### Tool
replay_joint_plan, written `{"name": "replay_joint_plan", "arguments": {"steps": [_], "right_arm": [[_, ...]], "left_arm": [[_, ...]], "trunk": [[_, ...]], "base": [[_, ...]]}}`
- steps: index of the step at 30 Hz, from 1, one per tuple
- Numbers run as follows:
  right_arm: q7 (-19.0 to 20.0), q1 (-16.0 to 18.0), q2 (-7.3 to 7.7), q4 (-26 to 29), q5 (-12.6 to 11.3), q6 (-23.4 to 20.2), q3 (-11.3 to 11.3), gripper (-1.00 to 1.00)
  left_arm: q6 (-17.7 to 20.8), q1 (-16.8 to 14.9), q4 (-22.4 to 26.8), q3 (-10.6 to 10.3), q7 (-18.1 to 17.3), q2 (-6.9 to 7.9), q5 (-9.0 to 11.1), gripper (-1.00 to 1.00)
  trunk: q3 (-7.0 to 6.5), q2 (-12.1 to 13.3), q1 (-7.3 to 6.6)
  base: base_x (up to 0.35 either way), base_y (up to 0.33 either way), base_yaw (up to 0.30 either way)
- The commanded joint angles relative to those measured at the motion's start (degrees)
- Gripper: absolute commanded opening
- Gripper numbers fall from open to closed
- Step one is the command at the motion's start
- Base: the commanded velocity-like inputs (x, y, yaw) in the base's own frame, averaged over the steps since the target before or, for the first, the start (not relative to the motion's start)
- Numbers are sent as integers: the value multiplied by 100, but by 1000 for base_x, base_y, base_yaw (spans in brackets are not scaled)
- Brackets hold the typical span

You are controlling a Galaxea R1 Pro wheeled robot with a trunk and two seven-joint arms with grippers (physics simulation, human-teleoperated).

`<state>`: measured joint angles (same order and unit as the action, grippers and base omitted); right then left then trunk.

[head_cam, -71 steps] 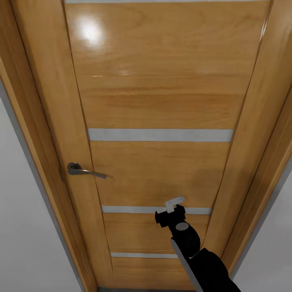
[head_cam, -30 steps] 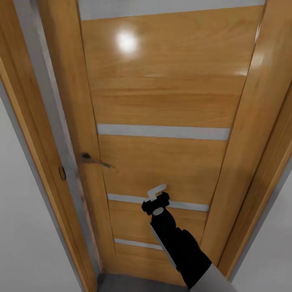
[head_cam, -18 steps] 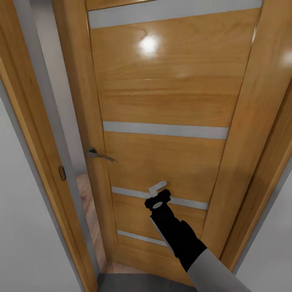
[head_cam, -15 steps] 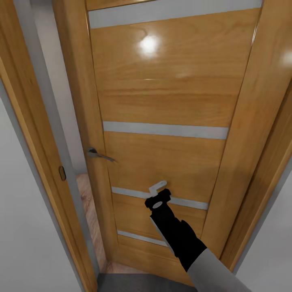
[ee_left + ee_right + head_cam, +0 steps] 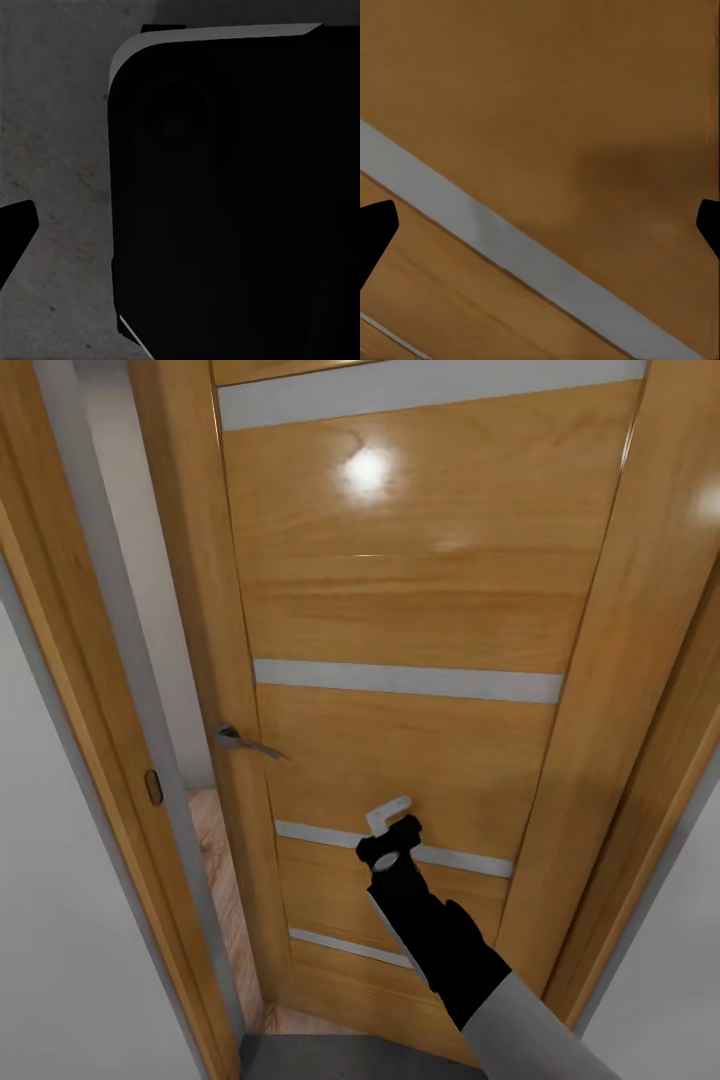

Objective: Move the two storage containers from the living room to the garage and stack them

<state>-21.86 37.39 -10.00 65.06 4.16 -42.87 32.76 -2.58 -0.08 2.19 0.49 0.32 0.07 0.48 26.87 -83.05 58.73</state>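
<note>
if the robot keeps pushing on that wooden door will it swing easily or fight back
Probably swings freely: the wooden door already stands ajar, with plank floor showing past its handle side. It looks rigid, so it should turn as one slab. The right end effector pushes near mid-width, so leverage seems moderate.

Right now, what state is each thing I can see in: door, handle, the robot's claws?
Wooden door: ajar, gap on its handle side showing wood-plank floor beyond.
Door handle: level, untouched.
Right gripper: open, at the door's lower panel.
Left gripper: over grey floor; open or shut unclear.
</note>
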Motion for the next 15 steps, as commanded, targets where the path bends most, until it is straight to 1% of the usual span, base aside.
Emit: {"name": "replay_joint_plan", "arguments": {"steps": [1, 2, 6, 7, 9, 10, 12, 13, 15], "right_arm": [[-67, 5, 0, 14, 46, -51, 114, 100], [-127, 5, 0, 43, 48, -53, 203, 100], [-214, 63, 0, 241, 29, -78, 287, 100], [-225, 216, 0, 270, -8, -128, 296, 100], [-228, 399, 0, 258, -45, -169, 298, 100], [-229, 557, 0, 210, -81, -191, 301, 100], [-230, 726, 0, 114, -108, -204, 305, 100], [-231, 895, 0, -67, -121, -192, 303, 100], [-231, 1064, 0, -303, -136, -163, 302, 100]], "left_arm": [[-14, -1, 1, 3, 3, 1, 4, 100], [-14, -1, 1, 3, 3, 1, 4, 100], [-14, -1, 1, 3, 3, 2, 3, 100], [-14, -1, 1, 3, 3, 0, 4, 100], [-14, -1, 3, 3, 3, 1, 2, 100], [-14, -1, 2, 3, 3, 1, 3, 100], [-14, -1, 1, 3, 5, 2, 3, 100], [-14, -1, 1, 3, 6, -7, 4, 100], [-14, -1, 1, 3, 6, -5, 4, 100]], "trunk": [[6, -3, 0], [6, -3, 0], [6, -3, 0], [6, -3, 0], [6, -3, 0], [6, -3, 0], [6, -3, 0], [6, -3, 0], [6, -3, 0]], "base": [[0, 0, 0], [0, 0, 0], [0, 0, 0], [0, 0, 0], [0, 0, 0], [0, 0, 0], [0, 0, 0], [0, 0, 0], [0, 0, 0]]}}
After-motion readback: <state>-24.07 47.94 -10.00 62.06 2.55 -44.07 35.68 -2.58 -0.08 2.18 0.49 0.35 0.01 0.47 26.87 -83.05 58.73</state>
